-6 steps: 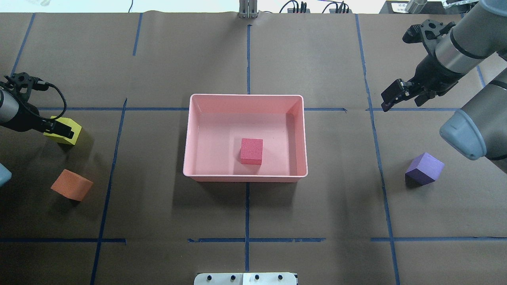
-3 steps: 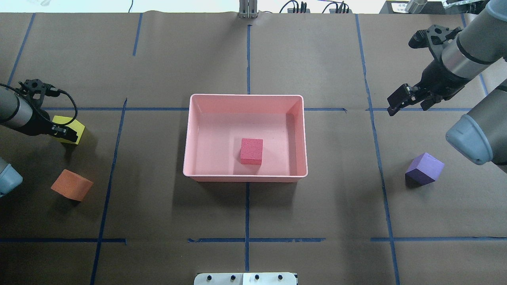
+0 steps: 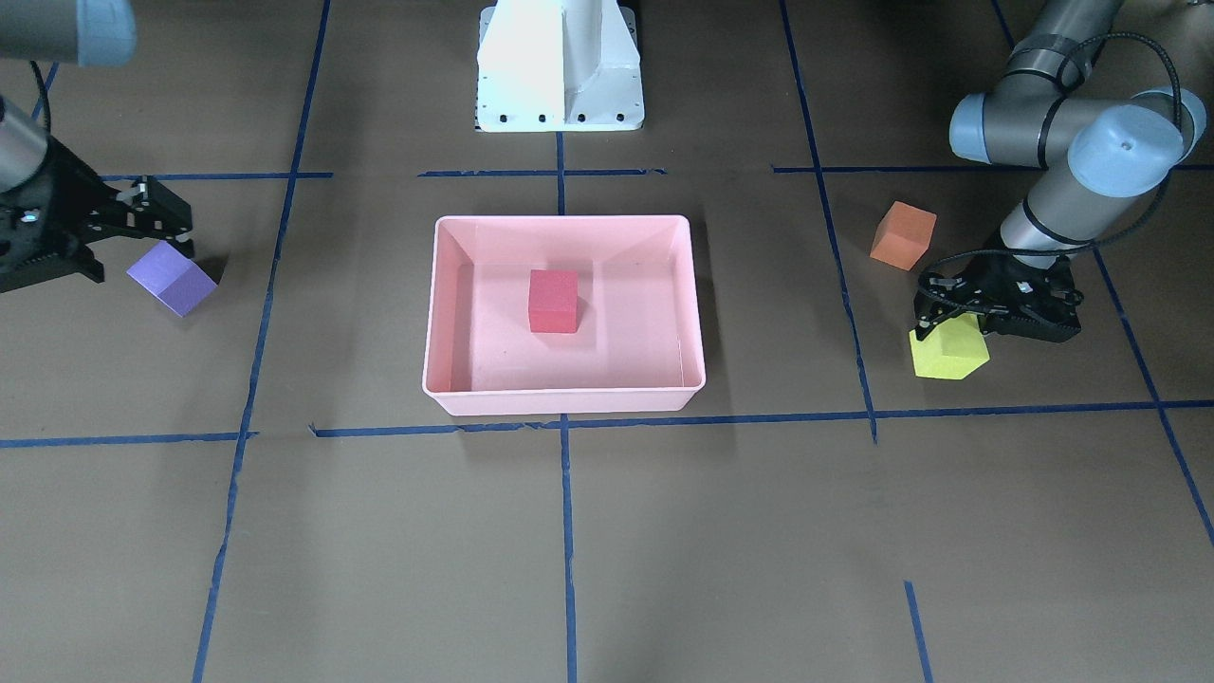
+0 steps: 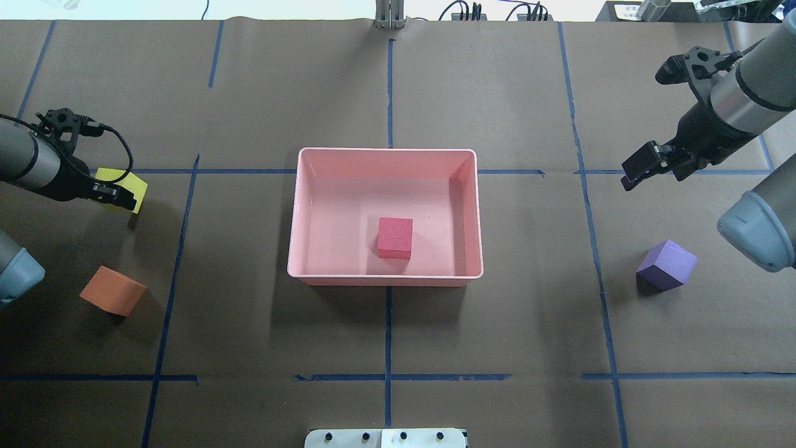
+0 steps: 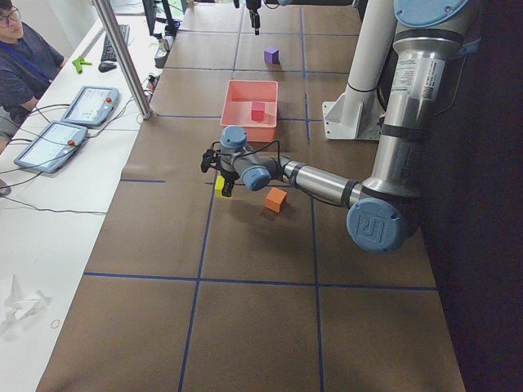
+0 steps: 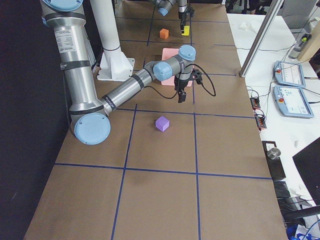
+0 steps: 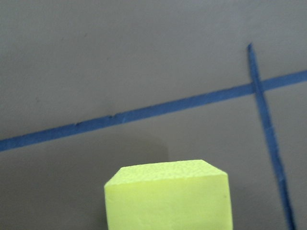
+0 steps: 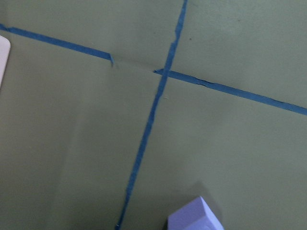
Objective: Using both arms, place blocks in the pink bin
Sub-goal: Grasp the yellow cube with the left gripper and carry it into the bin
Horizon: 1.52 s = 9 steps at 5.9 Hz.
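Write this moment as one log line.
left hand: holds yellow foam cube | right hand: open | pink plastic bin: red foam cube inside

Robotics laboratory, test cell. Evidence: an industrial left arm (image 5: 409, 98) and right arm (image 6: 72, 55) by a white pedestal (image 3: 560, 62). The table (image 4: 497, 323) is papered brown and gridded with blue tape (image 4: 388, 330). Control tablets (image 5: 86, 104) and cables lie on a side bench (image 5: 49, 237), with an operator (image 5: 24, 57) there.

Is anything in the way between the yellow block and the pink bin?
No, nothing visible. Only bare brown table with blue tape lines lies between the yellow block, held in the left end effector, and the pink bin. The red block sits inside already.
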Tool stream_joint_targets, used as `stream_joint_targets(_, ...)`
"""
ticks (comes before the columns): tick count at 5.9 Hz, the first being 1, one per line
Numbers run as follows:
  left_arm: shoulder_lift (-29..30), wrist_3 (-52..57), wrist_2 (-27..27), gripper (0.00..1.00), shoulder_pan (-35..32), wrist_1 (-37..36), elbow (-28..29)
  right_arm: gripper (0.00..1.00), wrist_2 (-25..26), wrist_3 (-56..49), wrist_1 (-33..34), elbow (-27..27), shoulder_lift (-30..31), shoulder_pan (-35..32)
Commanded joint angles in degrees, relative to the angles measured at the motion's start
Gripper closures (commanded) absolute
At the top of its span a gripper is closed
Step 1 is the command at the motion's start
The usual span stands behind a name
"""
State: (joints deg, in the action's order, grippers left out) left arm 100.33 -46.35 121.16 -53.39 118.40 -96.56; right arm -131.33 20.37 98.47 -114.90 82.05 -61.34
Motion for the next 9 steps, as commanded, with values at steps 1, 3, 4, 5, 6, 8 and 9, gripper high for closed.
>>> stream_joint_targets(1,7.7,-6.4,-2.3,0.56,0.7,-15.1,-9.2,0.0,-1.4,-14.9,-0.2,-0.4,8.2,-5.5)
stream_joint_targets(3,19.2,-16.9,-9.7,0.55,12.3,-28.3,-13.0,0.0,-1.0,-16.6,-4.3,-0.9,13.2,-5.7)
stream_joint_targets(4,23.5,-21.1,-14.7,0.55,19.8,-29.3,-11.8,0.0,-0.7,-17.1,-8.5,-0.6,14.1,-5.7)
stream_joint_targets(5,25.9,-22.8,-17.0,0.45,23.0,-29.4,-10.8,0.0,-0.5,-17.9,-12.7,-0.1,15.8,-4.9)
stream_joint_targets(6,26.0,-22.8,-17.4,0.0,23.5,-29.3,-10.7,0.0,1.6,-18.0,-16.8,1.2,16.0,-1.2)
stream_joint_targets(8,25.6,-22.8,-18.3,0.0,23.9,-29.3,-10.8,0.0,6.5,-16.4,-21.1,2.7,16.0,7.8)
stream_joint_targets(9,25.5,-22.8,-18.9,0.0,24.6,-29.2,-10.7,0.0,9.0,-14.2,-21.0,2.7,15.7,11.6)
